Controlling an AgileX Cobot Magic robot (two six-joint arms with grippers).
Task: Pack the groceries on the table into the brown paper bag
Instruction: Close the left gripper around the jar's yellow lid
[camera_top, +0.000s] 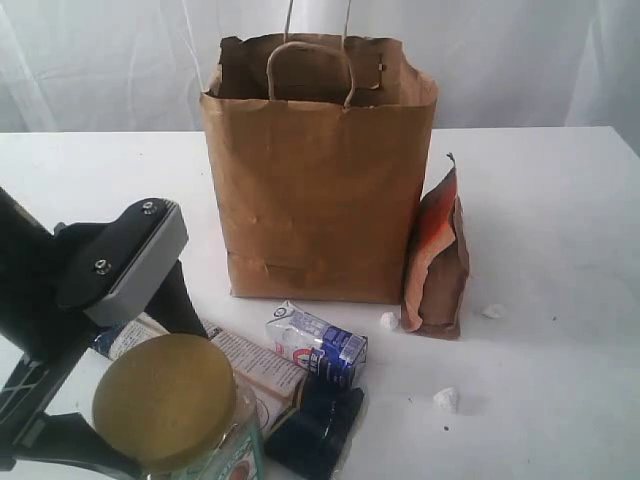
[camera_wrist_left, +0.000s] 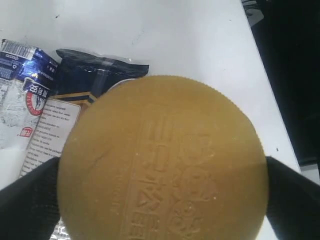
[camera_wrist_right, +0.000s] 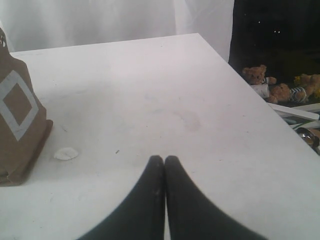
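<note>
Fingers (camera_wrist_left: 295, 200) of the left gripper (camera_wrist_left: 160, 205) stand open on both sides of the olive lid of the jar (camera_top: 165, 400), so this gripper is not closed on the jar, at the near left of the table (camera_top: 560, 220). Just right of it the blue packet (camera_top: 315, 430) lies flat, and the carton (camera_top: 318, 343) lies touching it, in front of the bag (camera_top: 320, 200). The bag stands upright in the middle with open mouth; its inside is hidden, so what is packed I cannot say. The pouch (camera_top: 438, 260) leans against the right wall of the bag, outside. The right gripper (camera_wrist_right: 164, 159) hangs over bare table with fingers pressed together, holding nothing. By my judgement at least four items are not yet packed, and the jar is the one in work
</note>
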